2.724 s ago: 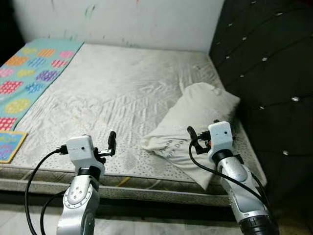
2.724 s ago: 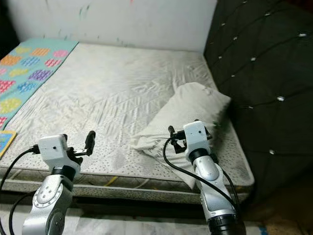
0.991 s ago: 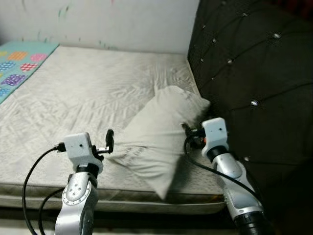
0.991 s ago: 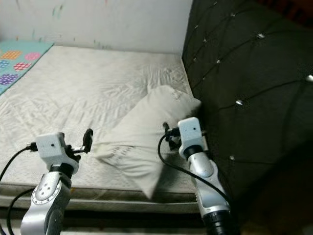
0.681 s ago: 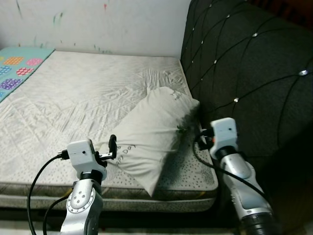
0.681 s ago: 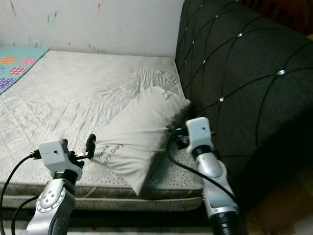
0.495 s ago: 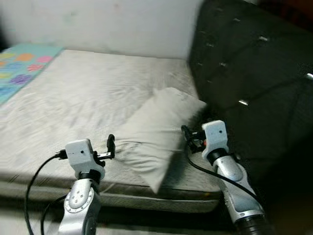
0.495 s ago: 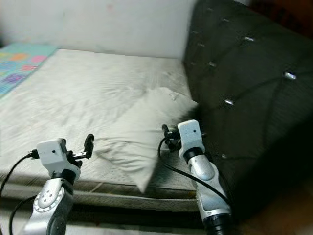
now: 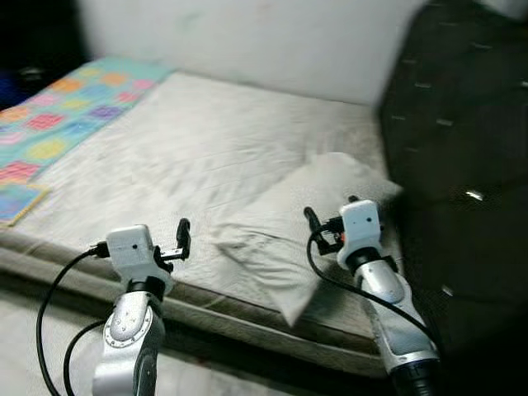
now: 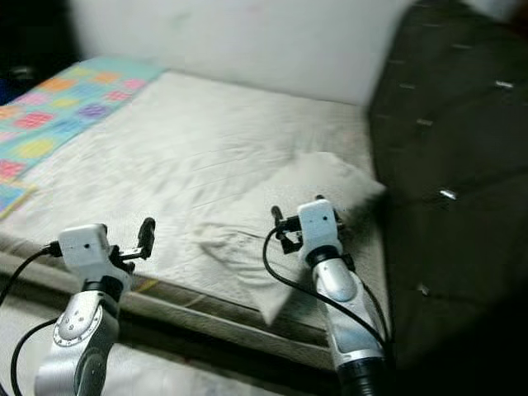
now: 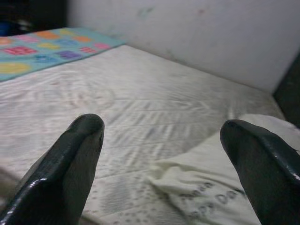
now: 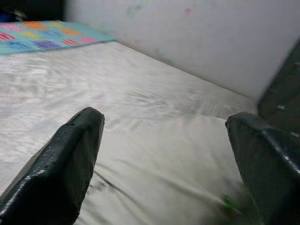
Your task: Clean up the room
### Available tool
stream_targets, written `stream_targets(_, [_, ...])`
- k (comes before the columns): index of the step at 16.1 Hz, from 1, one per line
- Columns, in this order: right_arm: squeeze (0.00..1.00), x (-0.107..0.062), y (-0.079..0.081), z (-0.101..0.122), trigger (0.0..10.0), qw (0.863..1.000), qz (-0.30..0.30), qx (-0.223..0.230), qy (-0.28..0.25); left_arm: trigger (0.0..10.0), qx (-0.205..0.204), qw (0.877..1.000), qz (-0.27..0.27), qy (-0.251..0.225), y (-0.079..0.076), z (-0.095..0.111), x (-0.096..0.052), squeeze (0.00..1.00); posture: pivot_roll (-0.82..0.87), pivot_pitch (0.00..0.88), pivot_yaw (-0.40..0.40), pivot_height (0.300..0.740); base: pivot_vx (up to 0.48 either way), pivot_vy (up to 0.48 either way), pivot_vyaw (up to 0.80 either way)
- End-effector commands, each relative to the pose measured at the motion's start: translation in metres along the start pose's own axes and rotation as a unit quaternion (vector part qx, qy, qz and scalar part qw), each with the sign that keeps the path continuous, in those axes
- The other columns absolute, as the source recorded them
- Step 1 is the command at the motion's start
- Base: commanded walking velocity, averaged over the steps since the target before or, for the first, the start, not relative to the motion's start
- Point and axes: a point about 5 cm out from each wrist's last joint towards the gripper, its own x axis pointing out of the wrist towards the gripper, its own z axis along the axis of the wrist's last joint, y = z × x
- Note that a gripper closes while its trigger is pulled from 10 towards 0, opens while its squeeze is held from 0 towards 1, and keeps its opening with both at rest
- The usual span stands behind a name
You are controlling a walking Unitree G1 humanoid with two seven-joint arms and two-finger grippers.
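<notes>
Currently I have the pillow lying slantwise on the bed near the dark headboard, its long axis running from the far end by the headboard down to the corner that overhangs the near mattress edge. The right pincer hovers directly over the pillow's middle with fingers spread wide and empty, so I judge it the nearer arm for a grasp. The left pincer, equally wide and empty, sits just beside the pillow's crumpled near-left corner, with the pillow lying to its right.
</notes>
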Motion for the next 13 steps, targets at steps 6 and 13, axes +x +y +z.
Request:
stream_targets(6, [0.00,0.0022,-0.0078,0.0009,10.0,1.000,-0.018,-0.003,-0.002,10.0,-0.011,0.999,-0.029,-0.008,-0.0076,0.0023,-0.0008,0.00,-0.04,0.000,-0.044,0.740,0.129,0.000,0.00])
stream_targets(13, [0.00,0.0026,-0.0092,0.0014,10.0,1.000,-0.021,-0.006,-0.002,10.0,-0.014,0.999,-0.035,-0.009,-0.0101,0.0027,-0.0002,0.00,-0.05,0.000,-0.047,0.740,0.285,0.000,0.00])
